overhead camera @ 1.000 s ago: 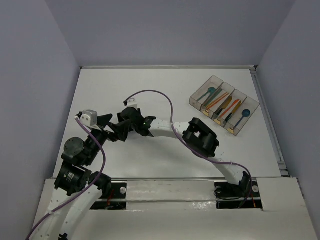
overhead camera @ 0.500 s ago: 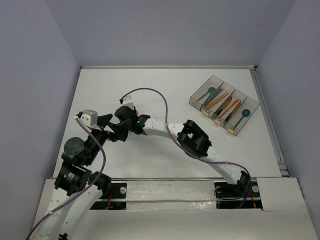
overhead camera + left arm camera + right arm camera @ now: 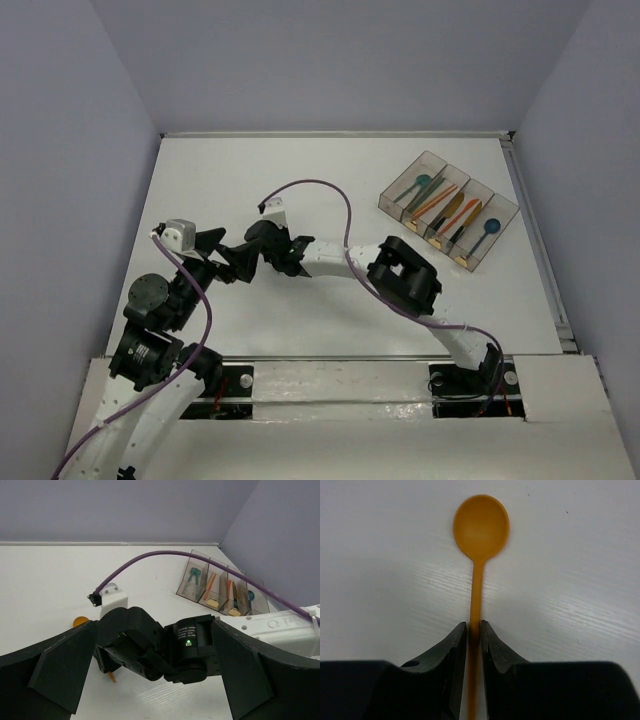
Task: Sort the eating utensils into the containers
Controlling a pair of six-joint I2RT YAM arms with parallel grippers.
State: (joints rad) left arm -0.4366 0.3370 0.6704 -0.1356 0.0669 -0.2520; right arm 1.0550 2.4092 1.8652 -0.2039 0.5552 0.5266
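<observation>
Lying flat on the white surface (image 3: 580, 555), bowl pointing away, sits an orange spoon (image 3: 479, 545), handle pinched between the narrow jaws of the right tool (image 3: 473, 635). Grasping step in hand, by the look of it. Needs next a clean lift and a carry across to the containers (image 3: 449, 210) at the far right, already holding several utensils. Hovering close by, left tool (image 3: 150, 675) spread wide, empty.

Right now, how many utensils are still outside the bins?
1 visible: an orange spoon on the table, handle between the right end effector's fingers. The arms may hide others.
</observation>
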